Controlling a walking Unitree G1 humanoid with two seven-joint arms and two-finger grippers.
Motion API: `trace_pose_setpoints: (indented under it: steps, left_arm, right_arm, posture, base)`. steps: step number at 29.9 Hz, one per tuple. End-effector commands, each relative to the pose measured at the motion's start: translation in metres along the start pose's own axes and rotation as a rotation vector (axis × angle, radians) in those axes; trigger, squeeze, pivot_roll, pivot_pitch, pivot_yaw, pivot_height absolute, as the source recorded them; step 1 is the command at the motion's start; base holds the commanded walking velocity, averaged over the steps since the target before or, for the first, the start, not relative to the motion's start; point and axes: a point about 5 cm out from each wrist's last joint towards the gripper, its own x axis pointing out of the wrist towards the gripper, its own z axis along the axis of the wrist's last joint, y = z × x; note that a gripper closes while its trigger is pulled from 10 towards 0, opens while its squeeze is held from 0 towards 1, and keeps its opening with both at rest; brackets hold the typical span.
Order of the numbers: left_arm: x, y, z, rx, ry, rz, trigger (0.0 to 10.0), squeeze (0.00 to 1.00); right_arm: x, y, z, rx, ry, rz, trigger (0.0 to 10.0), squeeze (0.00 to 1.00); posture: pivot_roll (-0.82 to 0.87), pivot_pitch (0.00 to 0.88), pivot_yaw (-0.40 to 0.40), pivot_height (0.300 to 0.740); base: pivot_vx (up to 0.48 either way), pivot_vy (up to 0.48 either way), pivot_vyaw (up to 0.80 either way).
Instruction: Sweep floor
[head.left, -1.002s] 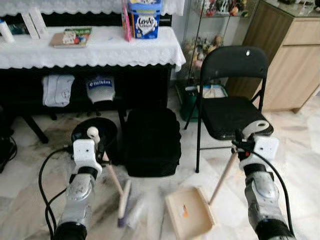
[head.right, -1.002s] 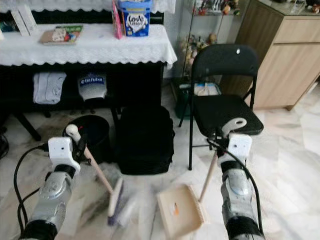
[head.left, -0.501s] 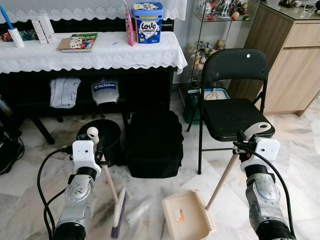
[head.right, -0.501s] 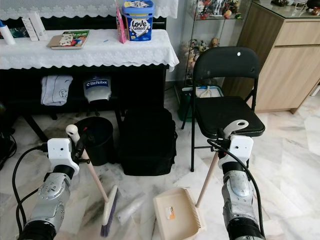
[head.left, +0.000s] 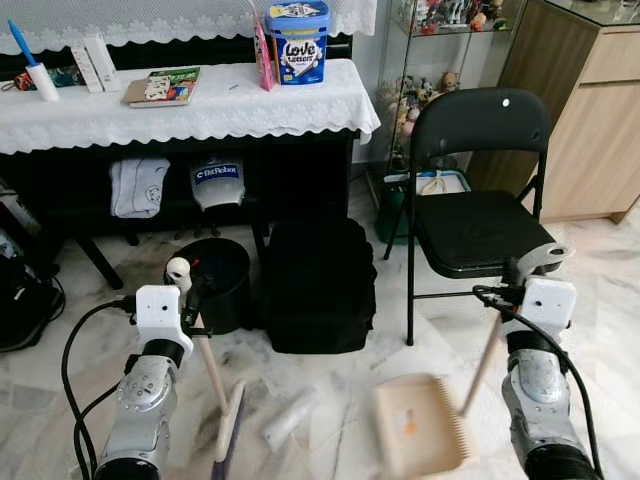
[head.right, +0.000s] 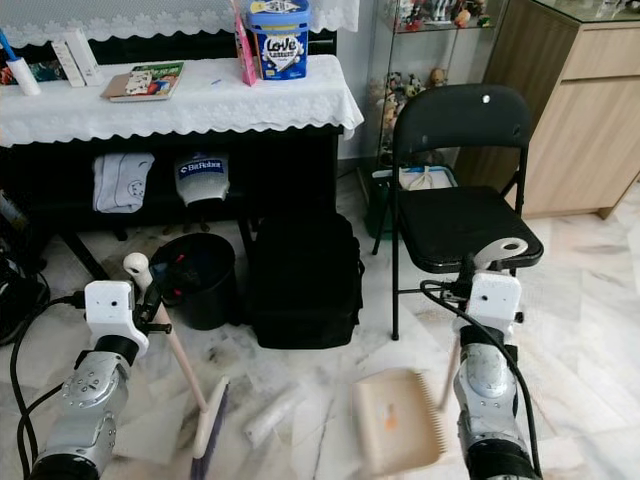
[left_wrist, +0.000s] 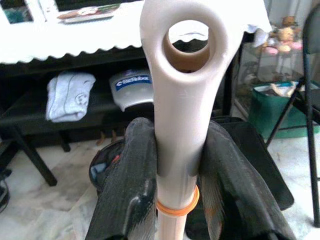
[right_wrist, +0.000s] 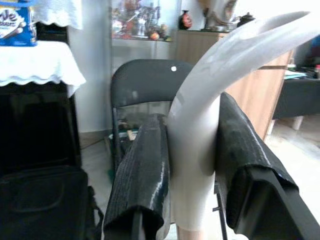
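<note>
Both hands clenched: left hand (left_wrist: 175, 190) on broom (head.left: 214, 385) handle, head on floor (head.left: 330, 400) beside a crumpled wrapper (head.left: 290, 418); right hand (right_wrist: 192, 170) on dustpan (head.left: 420, 425) handle, pan flat before chair (head.left: 475, 190).

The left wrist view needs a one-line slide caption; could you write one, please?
Left gripper clamped on the beige broom handle, its hanging loop above the fingers.

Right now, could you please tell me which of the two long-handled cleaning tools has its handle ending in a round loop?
The broom, held in the left end effector: its handle top is a closed round ring. The dustpan, held in the right end effector, has a handle ending in a curved hook.
</note>
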Motion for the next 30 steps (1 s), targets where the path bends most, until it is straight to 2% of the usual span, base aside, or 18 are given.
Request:
trace_pose_setpoints:
  steps: [1, 5, 10, 14, 25, 30]
  left_arm:
    - [0.002, 0.002, 0.013, 0.016, -0.044, -0.019, 10.0, 0.00]
    - [0.000, 0.006, 0.019, 0.025, -0.046, -0.029, 10.0, 0.00]
    - [-0.001, 0.009, 0.029, 0.020, -0.057, -0.027, 10.0, 0.00]
    - [-0.003, 0.013, 0.037, -0.012, -0.065, -0.002, 10.0, 0.00]
    - [-0.017, 0.024, 0.049, 0.006, -0.043, -0.006, 10.0, 0.00]
    - [-0.020, 0.024, 0.056, -0.002, -0.036, -0.007, 10.0, 0.00]
  right_arm:
    - [0.005, 0.005, 0.007, 0.016, -0.037, 0.003, 10.0, 0.00]
    - [0.004, 0.006, 0.005, 0.071, -0.033, -0.026, 10.0, 0.00]
    - [0.006, 0.003, 0.006, 0.093, -0.042, -0.041, 10.0, 0.00]
    - [0.007, 0.002, 0.004, 0.053, -0.034, -0.036, 10.0, 0.00]
    - [0.004, -0.001, -0.005, 0.020, 0.005, -0.038, 10.0, 0.00]
    - [0.001, -0.006, -0.010, 0.014, 0.017, -0.046, 10.0, 0.00]
  posture:
    - [-0.03, 0.000, 0.098, 0.740]
    - [-0.01, 0.000, 0.108, 0.740]
    - [0.01, 0.000, 0.111, 0.740]
    - [0.05, 0.000, 0.117, 0.740]
    - [0.10, 0.004, 0.143, 0.740]
    - [0.12, 0.046, 0.157, 0.740]
  base:
    - [0.000, 0.000, 0.00]
    - [0.000, 0.000, 0.00]
    - [0.000, 0.000, 0.00]
    - [0.000, 0.000, 0.00]
    - [0.000, 0.000, 0.00]
    - [0.000, 0.000, 0.00]
